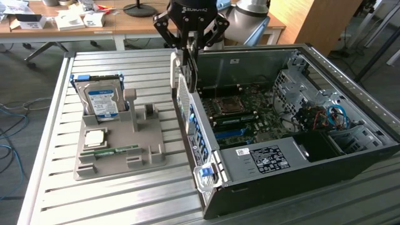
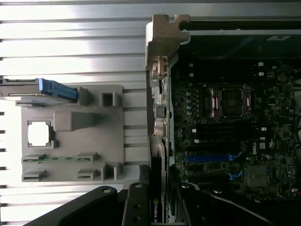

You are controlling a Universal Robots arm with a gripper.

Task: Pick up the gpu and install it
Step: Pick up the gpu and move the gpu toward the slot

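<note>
Holding gpu (image 1: pixel 180 79) on edge in my hand (image 1: pixel 189 47), fingers part-closed, pinching the upper end of the card. Card hangs upright at wall of open computer case (image 1: pixel 269 159), beside motherboard (image 1: pixel 250 112), not seated. I judge it light, stiff, fragile (thin board, exposed parts). Best held by bare edges, not connector.

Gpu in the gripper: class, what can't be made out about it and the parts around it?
gpu: nearly edge-on in the exterior view, board faces hidden; top covered by the gripper.
hard drive label: exterior view, text too small.
case sticker: exterior view, print too small.
motherboard: wrist view, part hidden behind the gripper's dark body.
</note>
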